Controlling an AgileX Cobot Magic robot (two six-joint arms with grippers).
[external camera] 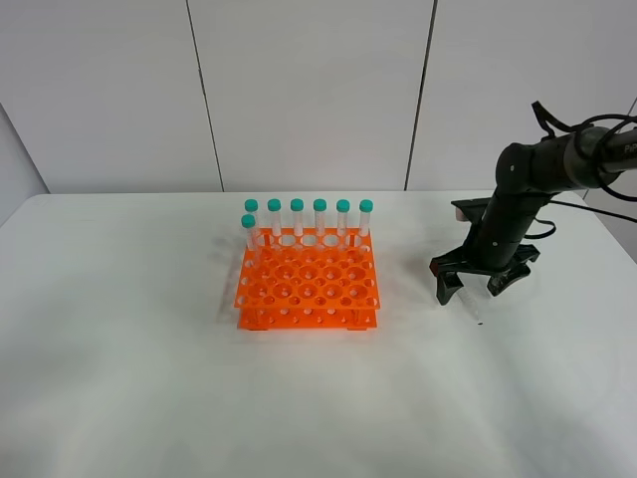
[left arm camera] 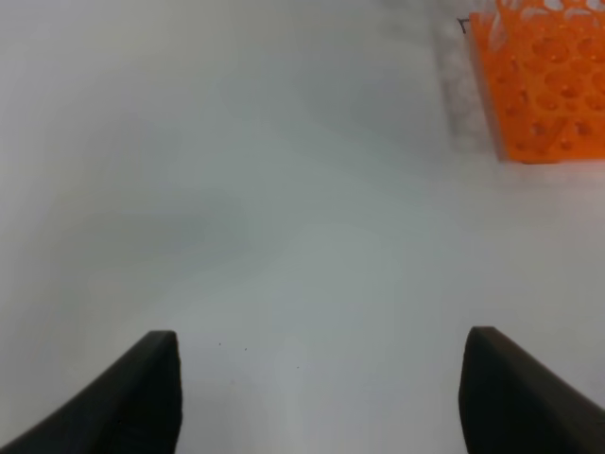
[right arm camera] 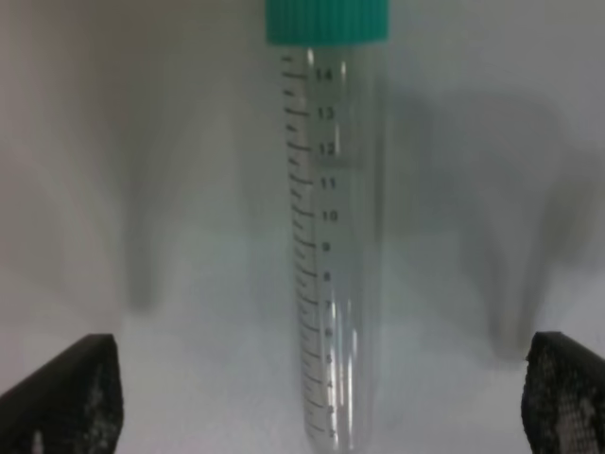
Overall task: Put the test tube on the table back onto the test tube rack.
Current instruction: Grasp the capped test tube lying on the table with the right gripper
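Observation:
The test tube (external camera: pixel 475 312) lies on the white table (external camera: pixel 149 378) to the right of the orange test tube rack (external camera: pixel 309 284). Only its clear lower end shows from the high camera. My right gripper (external camera: pixel 473 287) is open and straddles it from above without touching. The right wrist view shows the tube (right arm camera: pixel 331 246) with its teal cap (right arm camera: pixel 326 21) centred between the spread fingers (right arm camera: pixel 66 397). My left gripper (left arm camera: pixel 321 397) is open and empty over bare table, with a corner of the rack (left arm camera: pixel 548 85) ahead of it. The left arm is out of the high view.
Several teal-capped tubes (external camera: pixel 309 221) stand upright along the rack's back row, one more at the left of the second row (external camera: pixel 249 231). The rack's other holes are empty. A grey wall stands behind the table.

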